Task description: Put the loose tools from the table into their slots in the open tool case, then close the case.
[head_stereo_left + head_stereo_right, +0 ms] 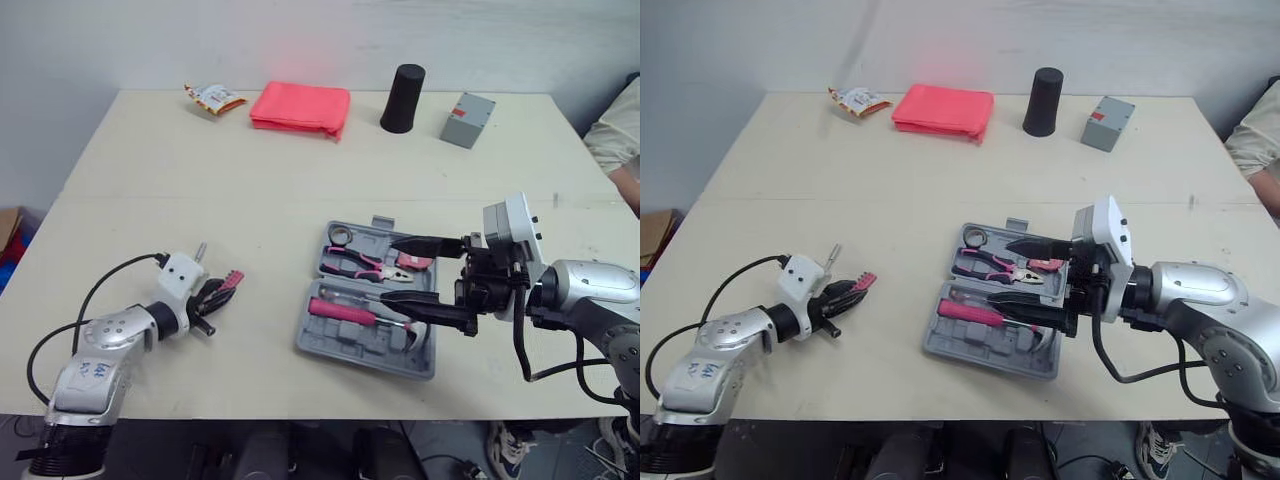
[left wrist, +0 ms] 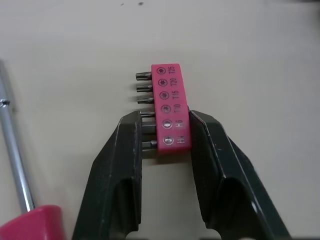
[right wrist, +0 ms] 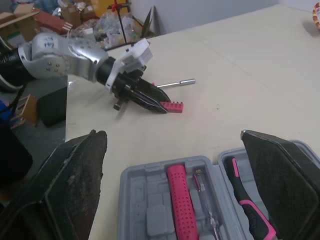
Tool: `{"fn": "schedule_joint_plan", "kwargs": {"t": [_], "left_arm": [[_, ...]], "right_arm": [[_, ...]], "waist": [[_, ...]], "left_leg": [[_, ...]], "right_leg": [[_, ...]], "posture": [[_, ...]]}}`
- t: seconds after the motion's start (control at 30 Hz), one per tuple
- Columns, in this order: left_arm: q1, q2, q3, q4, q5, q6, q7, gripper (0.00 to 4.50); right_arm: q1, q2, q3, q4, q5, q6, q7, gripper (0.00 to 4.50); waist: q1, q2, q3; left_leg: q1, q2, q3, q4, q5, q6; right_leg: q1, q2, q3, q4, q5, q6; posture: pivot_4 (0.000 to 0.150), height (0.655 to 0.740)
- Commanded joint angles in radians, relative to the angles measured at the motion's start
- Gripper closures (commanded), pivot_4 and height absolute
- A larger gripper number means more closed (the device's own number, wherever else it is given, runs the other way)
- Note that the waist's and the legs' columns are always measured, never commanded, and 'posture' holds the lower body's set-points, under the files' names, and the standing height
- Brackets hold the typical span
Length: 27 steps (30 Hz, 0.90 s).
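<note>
You have the gray tool case (image 1: pixel 330 347) lying open on the tabletop (image 1: pixel 250 190), with pink-handled pliers (image 1: pixel 352 263) seated in it. The pink bit strip (image 2: pixel 171 106) is held in your left gripper well to its left, near a pink-handled screwdriver (image 2: pixel 14 165).

Worktop (image 1: pixel 250 160): pale beige, one seam running left to right.
Wall (image 1: pixel 320 40): plain white, along the far edge.
Left: brown cardboard box (image 1: pixel 8 228), low down.

From up on the head, in stereo: looking forward and down over the table (image 1: pixel 300 170), sharing the whole scene, tool case (image 1: pixel 345 352) included. Down at the left wrist: pressed close onto the bit holder (image 2: pixel 171 107). At the right wrist: low over the case, facing across toward the left gripper (image 3: pixel 159 106) and that same holder.
</note>
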Motion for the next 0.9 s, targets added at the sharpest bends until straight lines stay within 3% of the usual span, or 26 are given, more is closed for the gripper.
{"fn": "schedule_joint_plan", "kwargs": {"t": [0.03, 0.17, 0.4, 0.67, 0.9], "left_arm": [[-0.071, 0.079, -0.021, -0.125, -0.079, 0.006, -0.146, 3.80], [-0.194, 0.199, -0.171, -0.185, -0.107, 0.006, -0.363, 3.80], [-0.548, 0.185, -0.534, -0.026, 0.072, -0.089, -0.619, 3.80], [-0.657, 0.099, -0.666, 0.104, 0.210, -0.170, -0.678, 3.80], [-0.706, 0.009, -0.709, 0.139, 0.269, -0.092, -0.677, 3.80]], "right_arm": [[-0.007, -0.029, -0.025, -0.022, -0.001, -0.017, 0.033, 0.00], [0.045, -0.112, 0.021, -0.042, -0.094, -0.059, 0.137, 0.00], [0.075, -0.109, 0.029, -0.048, -0.081, -0.051, 0.158, 0.00], [0.109, -0.088, 0.022, -0.076, -0.074, -0.044, 0.118, 0.00], [0.143, -0.091, 0.014, -0.064, -0.110, -0.063, 0.106, 0.00]], "waist": [[0.001, -0.001, 0.001], [0.003, 0.000, 0.002], [0.001, -0.001, 0.004], [0.003, -0.002, 0.006], [0.004, -0.004, 0.007]], "left_leg": [[0.000, 0.000, 0.000, 0.000, 0.000, 0.000], [0.000, -0.001, 0.000, 0.000, 0.000, 0.000], [0.000, 0.000, 0.001, 0.000, 0.001, -0.001], [-0.001, 0.002, 0.004, 0.001, 0.002, 0.000], [-0.003, 0.000, 0.002, 0.003, 0.003, 0.003]], "right_leg": [[0.000, 0.000, 0.000, 0.000, 0.000, 0.000], [0.001, -0.001, 0.000, -0.001, 0.000, 0.000], [0.001, 0.008, 0.000, 0.000, 0.000, 0.000], [0.000, 0.009, 0.002, 0.001, 0.000, 0.000], [0.001, 0.006, 0.002, 0.001, 0.001, 0.002]], "posture": [[0.150, 0.7355], [0.150, 0.7355], [0.150, 0.7355], [0.150, 0.7355], [0.150, 0.7355]]}}
